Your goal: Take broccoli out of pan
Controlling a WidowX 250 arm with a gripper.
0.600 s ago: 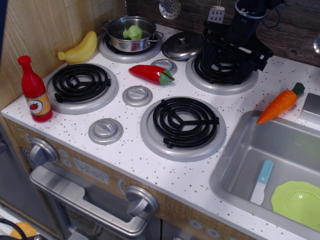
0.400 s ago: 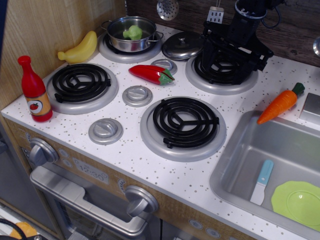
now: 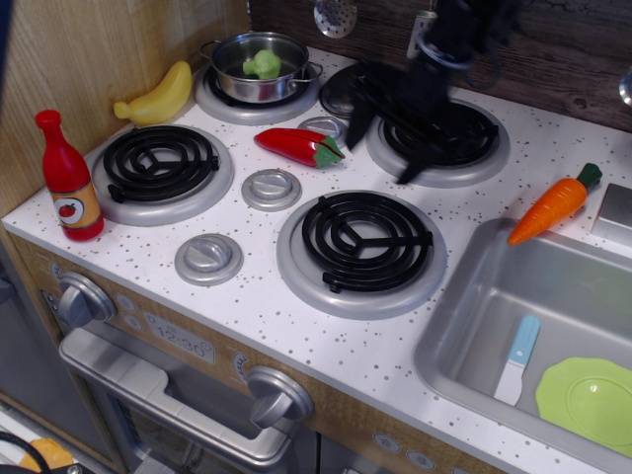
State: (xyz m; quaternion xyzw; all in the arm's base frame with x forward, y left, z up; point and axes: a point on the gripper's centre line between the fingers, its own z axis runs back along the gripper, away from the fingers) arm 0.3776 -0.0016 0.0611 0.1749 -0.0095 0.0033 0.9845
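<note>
We see the broccoli [image 3: 263,64] sitting inside the pan [image 3: 259,87], with our blurred gripper [image 3: 387,148], fingers spread and empty, right of the pan near the lid, so we should come in over the rim and descend straight.

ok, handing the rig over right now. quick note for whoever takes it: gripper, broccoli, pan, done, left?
Gripper: blurred, low over the back right burner, fingers spread, open and empty.
Broccoli: in the pan, untouched.
Pan: on the back left burner, lid off, lying to its right behind the arm.
Red pepper lies on the stovetop in front of the pan.
Done: nothing yet.
Left: reach the pan, grasp the broccoli, lift it out, set it down.
</note>
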